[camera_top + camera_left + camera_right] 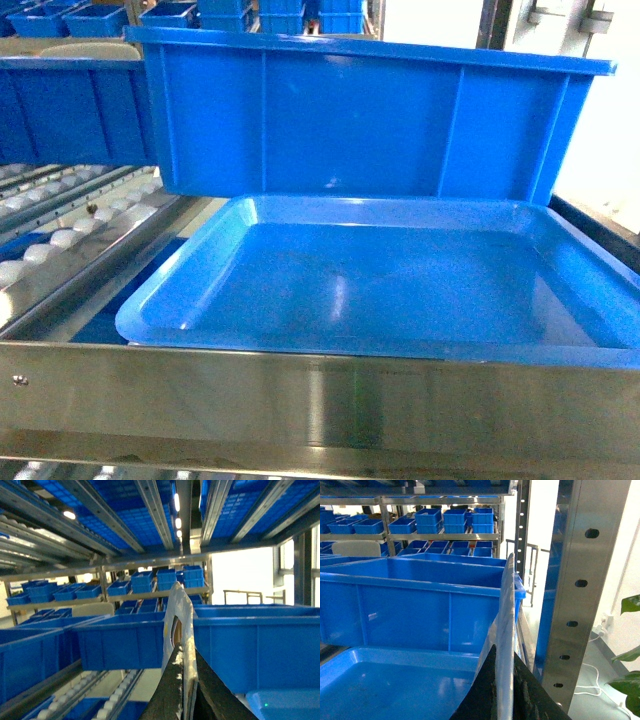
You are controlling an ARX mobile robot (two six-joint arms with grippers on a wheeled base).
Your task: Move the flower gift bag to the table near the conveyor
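Two claws, one bag, and I've got a pinch on each side. Nearest to me, my left claw (184,680) is clamped on a thin white edge of the bag (180,625), right below what looks like a die-cut handle hole; the sheet stands up tall and narrow between the dark fingers (167,690). My right claw (504,690) is clamped likewise on a glossy, see-through-looking edge that rises straight up. So the bag hangs between my wrists, out of the head view altogether.

Judging by that edge, it's light, thin, floppy stuff, slick on the film side, easy to crease or tear at the handle cut. I'd keep the hold on the reinforced top rim near the handle and move both arms together, no tugging apart.

Below my right claw lies the tray (190,300), shiny and bare. Behind the tray stands a big bin (350,120). Left of the tray run the conveyor (70,235) rollers. Far beyond, racks of more bins (150,580). No table in sight yet.
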